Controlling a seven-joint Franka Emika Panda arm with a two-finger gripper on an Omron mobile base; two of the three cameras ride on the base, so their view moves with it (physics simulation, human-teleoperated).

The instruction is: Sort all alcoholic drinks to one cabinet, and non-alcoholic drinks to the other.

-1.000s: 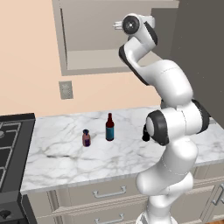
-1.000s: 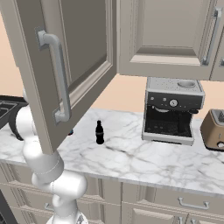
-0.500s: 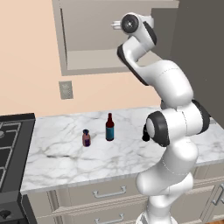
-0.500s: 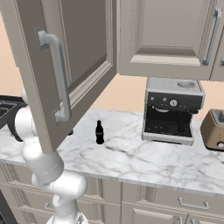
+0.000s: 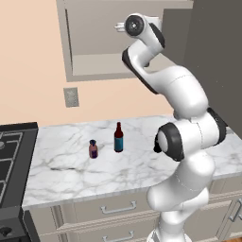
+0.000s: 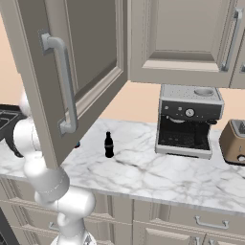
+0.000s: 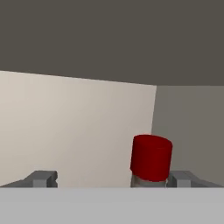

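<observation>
Your gripper [image 7: 109,180] had just spread wide beside the red-capped bottle [image 7: 151,158] in the cabinet [image 5: 94,70], so that alcoholic drink looked delivered.

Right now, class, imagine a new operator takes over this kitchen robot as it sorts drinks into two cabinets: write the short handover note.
Tool: open, up inside the open wall cabinet, gripping nothing.
Red-capped clear bottle: stands between the tool's fingers, close to the right one, seemingly just put in the cabinet.
Brown bottle with blue label and small purple container: standing on the marble counter, apart from each other.
Black cola bottle: on the counter, left of the coffee machine.
Done: likely one alcoholic bottle stored.
Left: brown bottle into the same cabinet; cola and purple container into the other cabinet.
</observation>
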